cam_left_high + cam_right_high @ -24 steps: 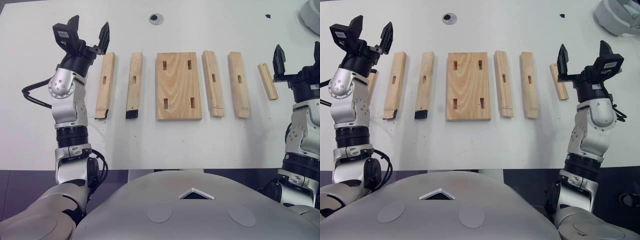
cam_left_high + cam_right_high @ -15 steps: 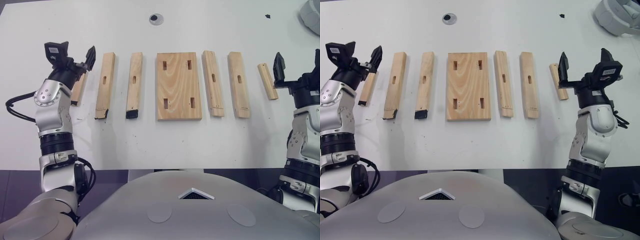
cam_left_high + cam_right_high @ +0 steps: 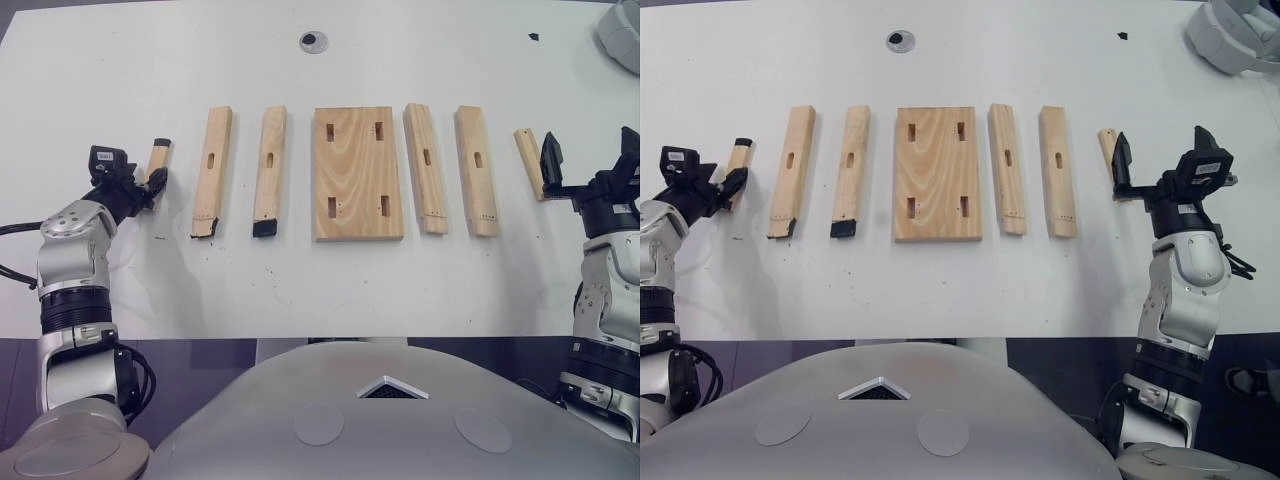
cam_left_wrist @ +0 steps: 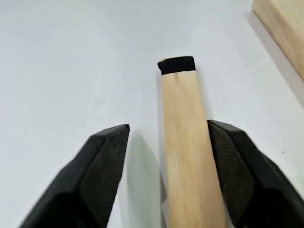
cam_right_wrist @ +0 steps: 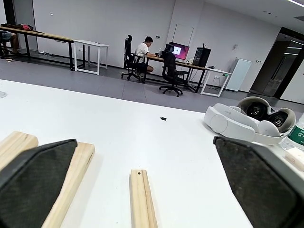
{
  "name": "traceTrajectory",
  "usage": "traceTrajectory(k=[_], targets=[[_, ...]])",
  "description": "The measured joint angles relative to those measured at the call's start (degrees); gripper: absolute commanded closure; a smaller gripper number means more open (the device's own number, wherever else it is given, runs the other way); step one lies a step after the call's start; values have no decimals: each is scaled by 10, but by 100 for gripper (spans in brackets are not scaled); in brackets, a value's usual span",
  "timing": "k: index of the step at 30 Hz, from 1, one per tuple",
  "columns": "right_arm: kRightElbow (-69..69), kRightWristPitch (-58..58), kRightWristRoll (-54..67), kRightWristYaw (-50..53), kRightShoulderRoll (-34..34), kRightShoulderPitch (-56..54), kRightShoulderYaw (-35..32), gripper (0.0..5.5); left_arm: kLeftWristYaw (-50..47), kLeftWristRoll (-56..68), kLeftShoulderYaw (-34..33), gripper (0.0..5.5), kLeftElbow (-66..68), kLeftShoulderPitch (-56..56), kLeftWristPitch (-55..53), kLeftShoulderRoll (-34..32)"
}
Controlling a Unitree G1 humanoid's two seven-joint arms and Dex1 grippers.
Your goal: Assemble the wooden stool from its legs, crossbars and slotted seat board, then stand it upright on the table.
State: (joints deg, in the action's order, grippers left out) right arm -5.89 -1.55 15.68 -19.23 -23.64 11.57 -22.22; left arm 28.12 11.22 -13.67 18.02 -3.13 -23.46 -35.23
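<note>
Far left of the table (image 3: 300,285): left gripper (image 3: 148,185) was low over the short left crossbar (image 3: 158,152), open, with one finger on each side of the bar. In the left wrist view one pad (image 4: 237,171) sat right against the wood. The other pad stood off with bare table showing between it and the bar. The black-capped end of this crossbar pointed away from the gripper, toward the far edge.

The remaining parts lay flat in a row, long axes running near to far, none touching:
- first leg (image 3: 212,168), just right of the left crossbar, slot in its face, dark near end
- second leg (image 3: 269,165), slotted, black cap on its near end
- slotted seat board (image 3: 358,172) at the centre, four slots facing up
- third leg (image 3: 425,167), just right of the board, tilted slightly
- fourth leg (image 3: 477,170)
- right crossbar (image 3: 529,160), short, angled, the rightmost piece

Right gripper (image 3: 1160,142) was at the near end of the right crossbar, fingers spread wide and holding nothing. In the right wrist view the bar lay on the table ahead, between the two pads, touched by neither.

Nothing was assembled; every piece lay loose.

Also noted: small round dark object (image 3: 313,40) near the far edge, centre. White headset (image 3: 1232,35) at the far right corner.
</note>
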Motion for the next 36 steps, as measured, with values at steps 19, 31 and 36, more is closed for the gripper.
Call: traceTrajectory(k=[19,31,36], targets=[[-129,-240,351,25,30,-258,26,10,29,70,109,419,-216,-206,132,184],[-164,-383,675,209,104,-355,97,77,65,21,236,419,-252,-215,242,248],[-162,-383,679,240,105,-355,109,176,65,16,238,419,-252,-215,251,248]])
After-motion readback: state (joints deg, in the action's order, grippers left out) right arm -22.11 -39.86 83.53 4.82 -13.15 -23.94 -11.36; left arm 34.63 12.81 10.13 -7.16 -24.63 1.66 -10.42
